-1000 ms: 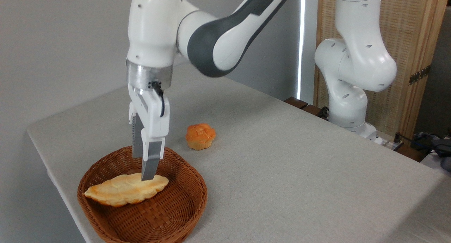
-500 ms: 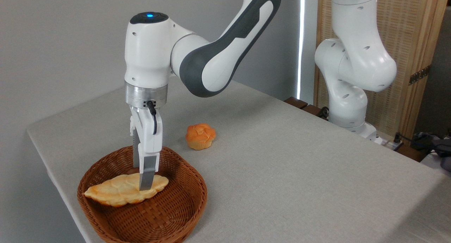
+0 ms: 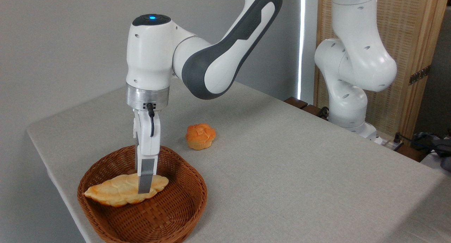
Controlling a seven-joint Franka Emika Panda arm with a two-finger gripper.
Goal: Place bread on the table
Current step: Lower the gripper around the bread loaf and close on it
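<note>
One loaf of bread (image 3: 121,191) lies inside the basket (image 3: 176,215). Gripper (image 3: 143,188) fingers straddle its right half; whether they have closed on it is not visible. A bun (image 3: 200,136) sits behind the basket, on the table (image 3: 282,165).

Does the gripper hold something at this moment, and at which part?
It cannot be told. The gripper straddles the bread near its right end inside the basket, but its closing is not visible.
</note>
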